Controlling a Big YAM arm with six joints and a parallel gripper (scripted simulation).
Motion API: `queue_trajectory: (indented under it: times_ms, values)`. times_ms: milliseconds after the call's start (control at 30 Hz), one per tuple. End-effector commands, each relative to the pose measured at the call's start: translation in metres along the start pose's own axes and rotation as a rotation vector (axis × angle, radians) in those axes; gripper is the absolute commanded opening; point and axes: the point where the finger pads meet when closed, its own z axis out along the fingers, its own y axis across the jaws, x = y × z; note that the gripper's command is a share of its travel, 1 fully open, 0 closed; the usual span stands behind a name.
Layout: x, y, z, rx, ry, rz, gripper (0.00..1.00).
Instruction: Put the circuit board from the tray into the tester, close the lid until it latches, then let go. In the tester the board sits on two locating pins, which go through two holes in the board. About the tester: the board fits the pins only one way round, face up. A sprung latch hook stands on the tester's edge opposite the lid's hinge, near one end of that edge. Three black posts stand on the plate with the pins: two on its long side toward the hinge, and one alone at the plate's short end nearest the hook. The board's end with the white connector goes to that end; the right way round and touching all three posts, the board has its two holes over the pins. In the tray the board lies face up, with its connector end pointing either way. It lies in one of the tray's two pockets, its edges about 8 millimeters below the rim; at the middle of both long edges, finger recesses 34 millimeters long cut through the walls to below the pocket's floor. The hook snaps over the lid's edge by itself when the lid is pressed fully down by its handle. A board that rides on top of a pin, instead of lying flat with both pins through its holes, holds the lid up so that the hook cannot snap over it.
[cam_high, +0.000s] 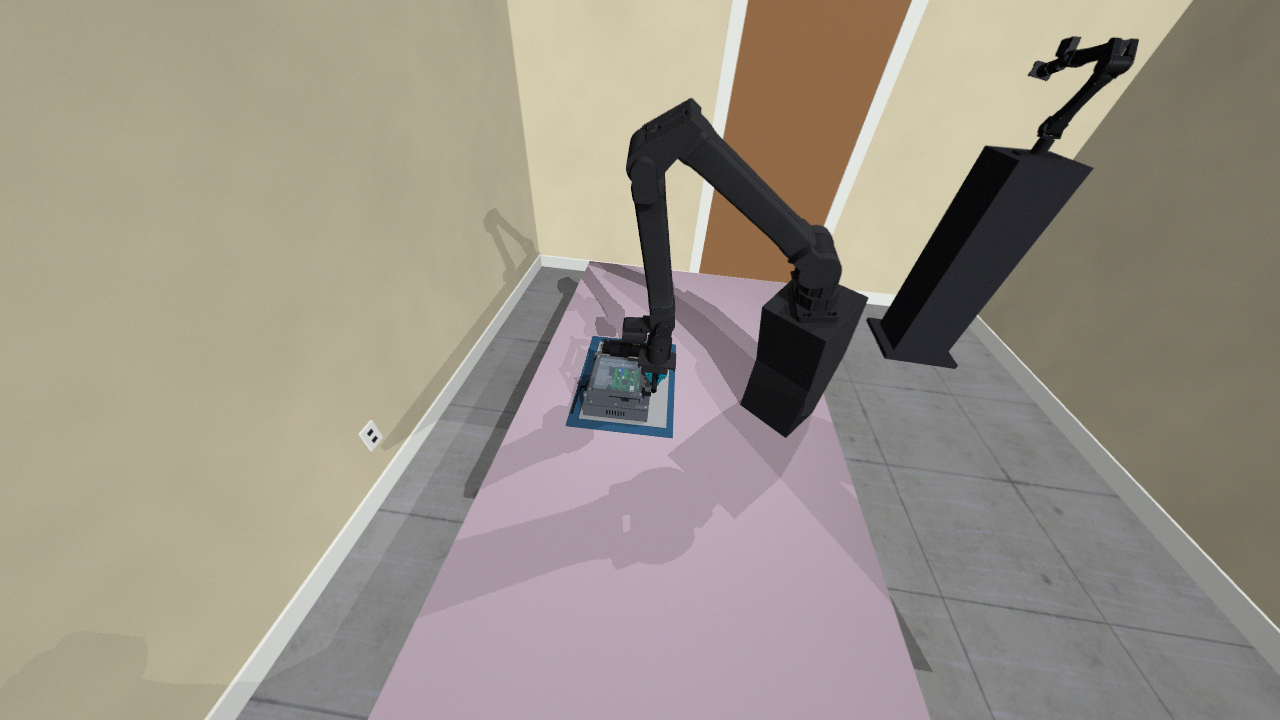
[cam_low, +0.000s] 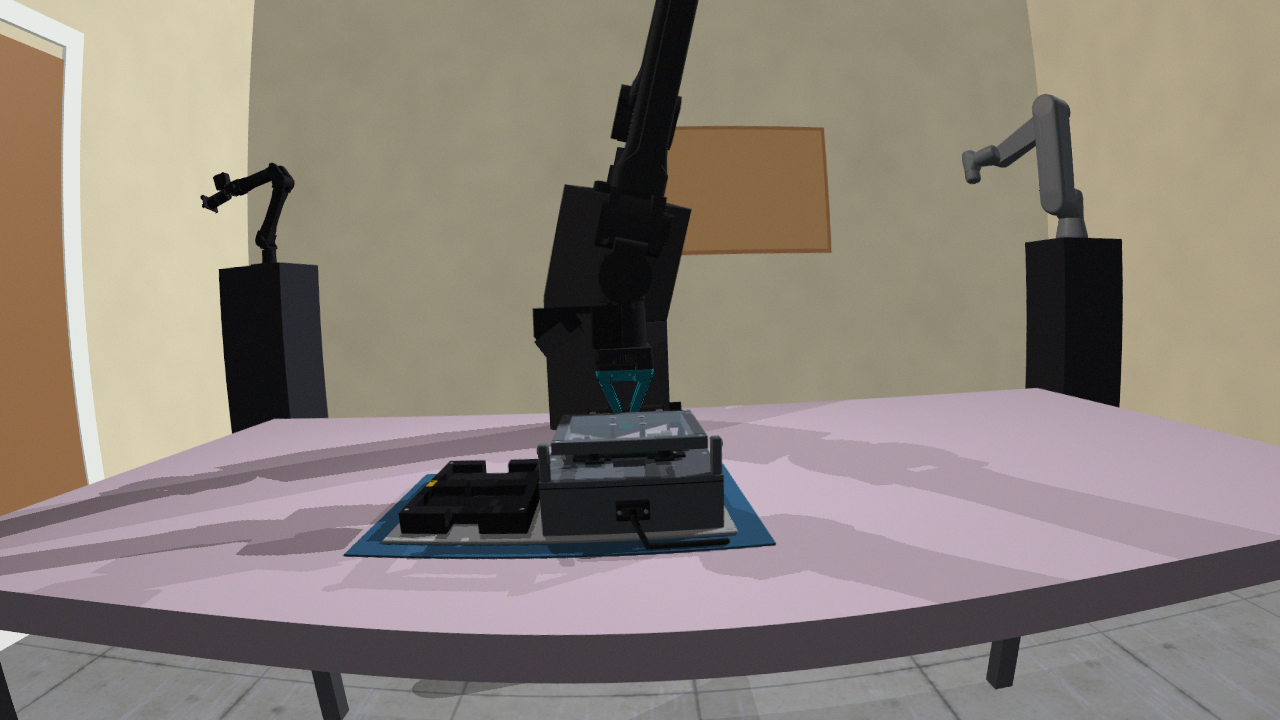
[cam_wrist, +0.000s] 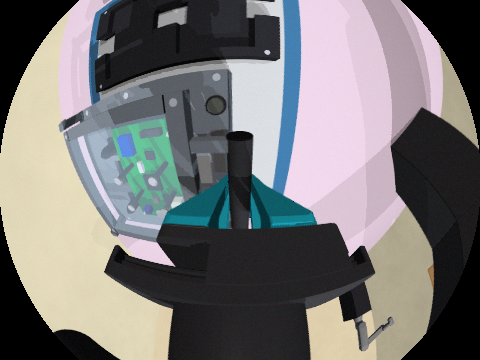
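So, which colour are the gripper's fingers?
Teal; the fingers show best in the wrist view, shut on the lid's black handle.

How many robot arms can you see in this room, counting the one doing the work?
3. The working arm stands over the tester; a black arm tops the left pedestal and a grey arm the right pedestal. More may stand out of view.

A robot test lab is suggested: a bare room with beige walls, grey tiled floor (cam_high: 1029, 537) and a brown door (cam_high: 787, 134). Arms (cam_low: 1029, 147) are mounted on black pedestals (cam_low: 1074, 313) around a pink table (cam_low: 895, 501).
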Motion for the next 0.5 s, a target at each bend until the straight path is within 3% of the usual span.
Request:
queue_trajectory:
  times_ms: [0,100,133,467]
  values:
    - [0.0025,0.0037,-0.0014,0.005,-0.002,-0.015,0.0]
    - [0.0025,0.0038,-0.0014,0.005,-0.002,-0.015,0.0]
    - [0.0024,0.0038,-0.0014,0.005,-0.002,-0.015,0.48]
    - [0.0024,0.0028,-0.0016,0.007,-0.002,-0.014,0.48]
